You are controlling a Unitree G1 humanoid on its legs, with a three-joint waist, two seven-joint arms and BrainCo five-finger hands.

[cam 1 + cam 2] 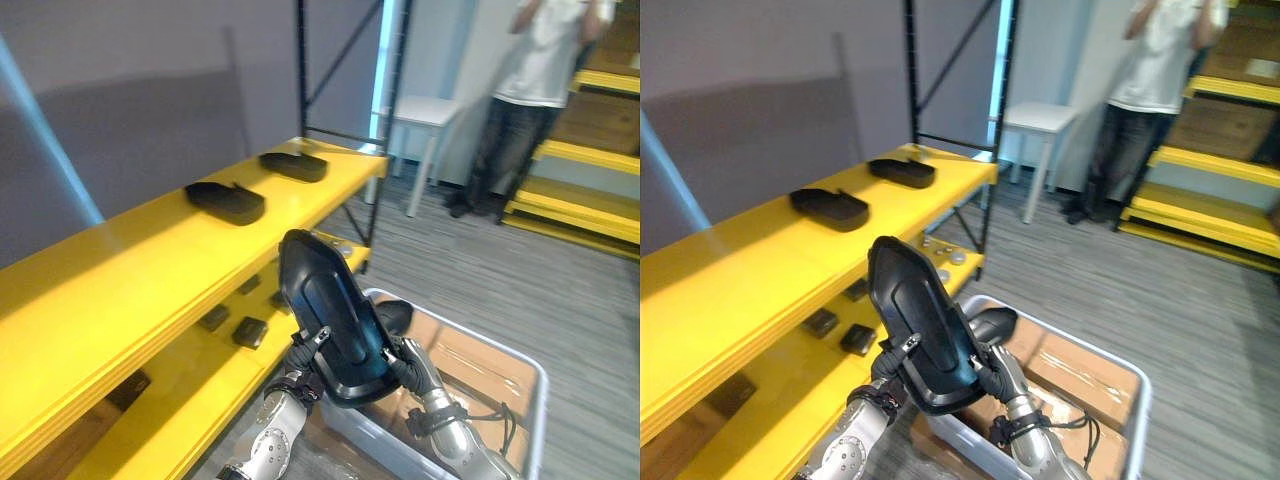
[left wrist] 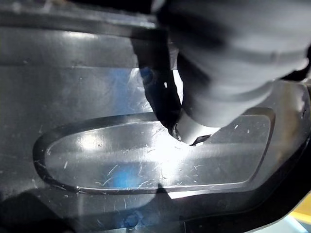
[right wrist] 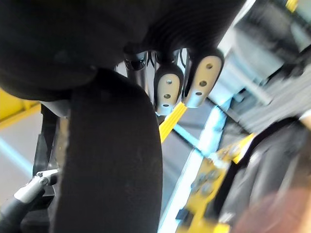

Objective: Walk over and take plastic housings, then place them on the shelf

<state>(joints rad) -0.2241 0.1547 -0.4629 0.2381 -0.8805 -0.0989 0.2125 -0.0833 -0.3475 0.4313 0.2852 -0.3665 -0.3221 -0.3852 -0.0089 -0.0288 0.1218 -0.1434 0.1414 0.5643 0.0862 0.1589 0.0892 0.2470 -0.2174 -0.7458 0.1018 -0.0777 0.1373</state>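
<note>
the black housing point(image 1: 325, 300) is up in the air just beside the yellow shelf point(image 1: 120, 270), out in front of its lower board. it stands on end and leans a little. it is long with round ends, dark and shiny, with a long oval shape in its middle and a rim all round. close up, its skin has many tiny scratches.

the left hand point(image 1: 303, 352) grips its bottom edge on the shelf side, with a dark finger pressed on its face. the right hand point(image 1: 412, 368) holds the bottom edge on the side away from the shelf, fingers bent round the rim.

on the shelf's top board the near housing point(image 1: 226, 200) and the far housing point(image 1: 294, 165) lie flat, apart. small dark parts point(image 1: 249, 331) sit on the lower board. a grey bin point(image 1: 530, 400) stands beside the shelf, under the hands. a person point(image 1: 530, 90) stands past the shelf's far end.
</note>
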